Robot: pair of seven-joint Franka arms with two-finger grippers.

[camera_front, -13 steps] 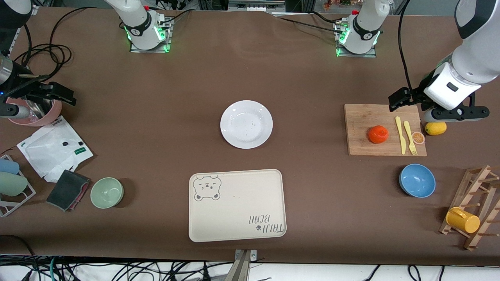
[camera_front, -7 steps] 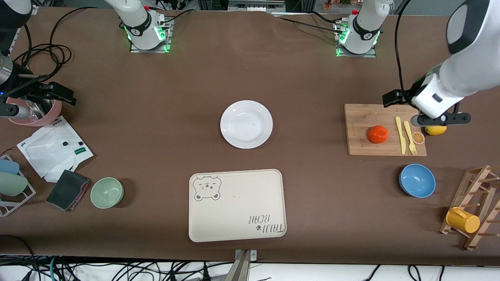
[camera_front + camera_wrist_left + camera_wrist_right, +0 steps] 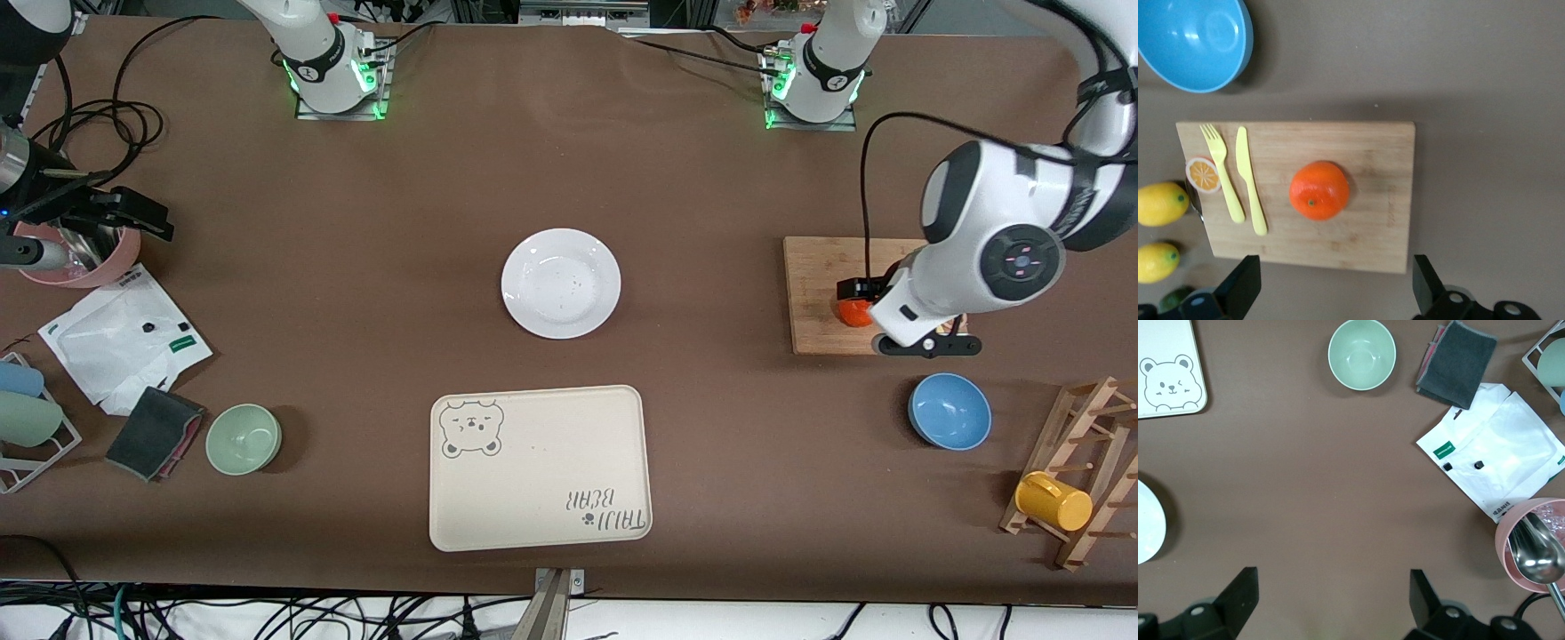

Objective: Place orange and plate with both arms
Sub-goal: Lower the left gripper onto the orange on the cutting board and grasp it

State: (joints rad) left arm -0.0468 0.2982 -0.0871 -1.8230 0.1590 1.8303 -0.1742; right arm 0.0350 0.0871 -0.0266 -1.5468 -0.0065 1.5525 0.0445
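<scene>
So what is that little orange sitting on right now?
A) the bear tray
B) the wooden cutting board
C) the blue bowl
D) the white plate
B: the left wrist view shows the orange resting on the wooden cutting board, beside a yellow knife and fork, while the left hand hangs open above it.

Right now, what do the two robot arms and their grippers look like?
Both arms are glossy white with black joint bands and black cables, on bases lit green. The left arm shows a round black cap with a red ring. The left gripper and the right gripper are black.
</scene>
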